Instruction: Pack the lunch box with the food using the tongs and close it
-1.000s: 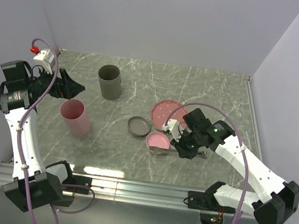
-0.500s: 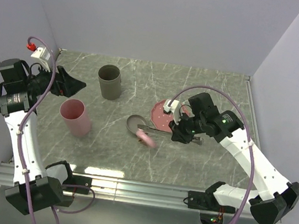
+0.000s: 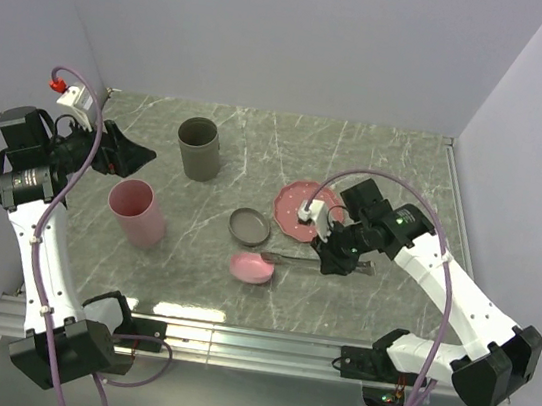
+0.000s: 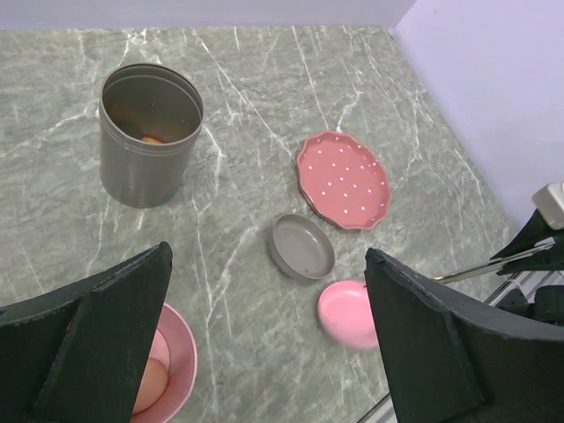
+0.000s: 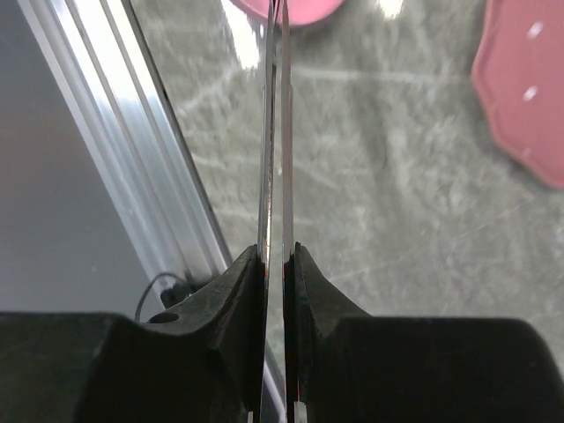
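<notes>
Here, slim grey tongs point(image 5: 283, 159), pressed together.

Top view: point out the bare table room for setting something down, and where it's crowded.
Bare: the far right corner beyond the dotted plate; the near strip between the pink cup and the pink lid; the far stretch right of the grey cup. Crowded: the middle, where plate, grey dish, pink lid and the tongs in the right gripper cluster.

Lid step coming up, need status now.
Left gripper open, holding nothing. Right gripper shut on tongs, tips at pink lid. Egg piece in pink container, orange bit in grey container. Nothing in the way.
</notes>
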Controlling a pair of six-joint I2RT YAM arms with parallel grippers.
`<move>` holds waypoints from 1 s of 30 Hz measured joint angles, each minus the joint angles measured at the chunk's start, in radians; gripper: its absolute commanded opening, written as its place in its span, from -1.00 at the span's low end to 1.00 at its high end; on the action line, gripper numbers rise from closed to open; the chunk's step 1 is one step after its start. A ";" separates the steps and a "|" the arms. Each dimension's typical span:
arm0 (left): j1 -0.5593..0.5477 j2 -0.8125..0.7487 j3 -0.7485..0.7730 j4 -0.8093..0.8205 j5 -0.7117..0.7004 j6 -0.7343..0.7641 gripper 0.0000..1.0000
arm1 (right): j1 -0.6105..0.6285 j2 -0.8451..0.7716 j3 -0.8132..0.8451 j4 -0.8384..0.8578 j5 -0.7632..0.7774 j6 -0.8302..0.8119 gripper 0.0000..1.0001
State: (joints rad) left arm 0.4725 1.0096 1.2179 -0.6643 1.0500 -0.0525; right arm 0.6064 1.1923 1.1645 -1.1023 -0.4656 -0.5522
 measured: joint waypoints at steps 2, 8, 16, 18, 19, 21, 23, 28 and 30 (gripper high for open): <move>0.000 0.000 0.000 0.000 0.000 0.007 0.94 | 0.004 -0.008 -0.028 -0.019 0.017 -0.009 -0.56; 0.000 0.000 0.000 0.002 0.000 0.009 0.94 | 0.032 -0.025 -0.079 -0.038 0.079 -0.015 -0.35; 0.000 -0.001 -0.004 0.001 -0.001 0.013 0.95 | 0.075 0.002 -0.086 0.018 0.120 0.028 -0.15; 0.000 -0.005 -0.004 0.001 -0.002 0.015 0.95 | 0.077 0.021 -0.086 0.036 0.124 0.039 -0.13; 0.000 -0.007 -0.004 0.001 -0.002 0.016 0.95 | 0.079 0.032 -0.085 0.045 0.126 0.044 -0.12; 0.000 -0.012 -0.005 0.001 -0.002 0.016 0.95 | 0.085 0.053 -0.085 0.061 0.130 0.058 -0.11; 0.000 -0.018 -0.008 0.001 -0.002 0.016 0.95 | 0.089 0.072 -0.085 0.075 0.135 0.068 -0.03; 0.000 -0.019 -0.018 0.002 -0.002 0.016 0.95 | 0.093 0.100 -0.083 0.104 0.153 0.095 -0.02; 0.000 -0.019 -0.021 0.001 -0.002 0.016 0.95 | 0.094 0.115 -0.076 0.111 0.161 0.106 -0.02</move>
State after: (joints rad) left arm 0.4725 0.9909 1.1965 -0.6632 1.0477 -0.0364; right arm 0.7002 1.3071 1.0885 -0.9916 -0.3042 -0.4458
